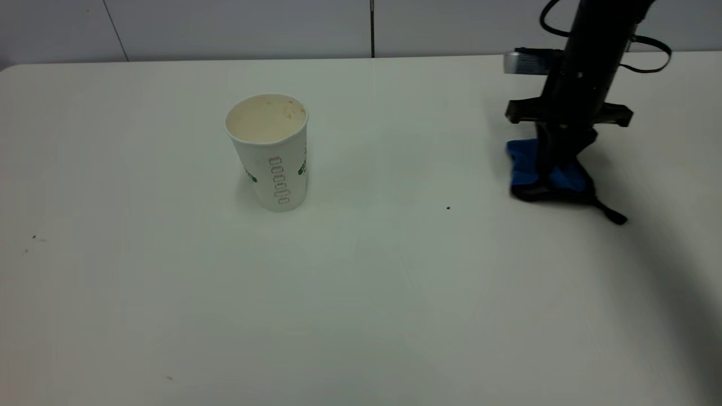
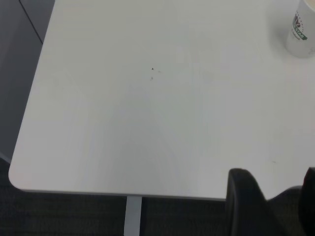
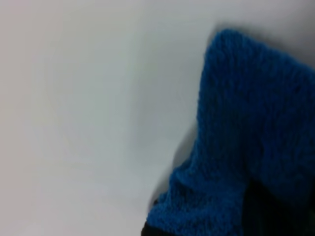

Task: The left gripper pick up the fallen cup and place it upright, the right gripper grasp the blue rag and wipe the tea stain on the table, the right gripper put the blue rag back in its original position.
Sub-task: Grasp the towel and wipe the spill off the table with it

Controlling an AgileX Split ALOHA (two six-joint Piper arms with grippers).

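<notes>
The cup (image 1: 271, 152) stands upright left of the table's (image 1: 361, 293) middle, its cream stained inside showing; it also shows in the left wrist view (image 2: 301, 34). My right gripper (image 1: 555, 169) points straight down at the right rear and is shut on the bunched blue rag (image 1: 527, 163), which rests on the table with its black tab trailing toward the front. The rag fills the right part of the right wrist view (image 3: 256, 123). No tea stain shows on the table. My left gripper (image 2: 275, 174) is open and empty over the table's edge, far from the cup and outside the exterior view.
A tiny dark speck (image 1: 448, 207) lies between the cup and the rag. A few faint specks (image 1: 34, 238) lie near the left edge. In the left wrist view a rounded table corner (image 2: 15, 177) and the dark floor below it show.
</notes>
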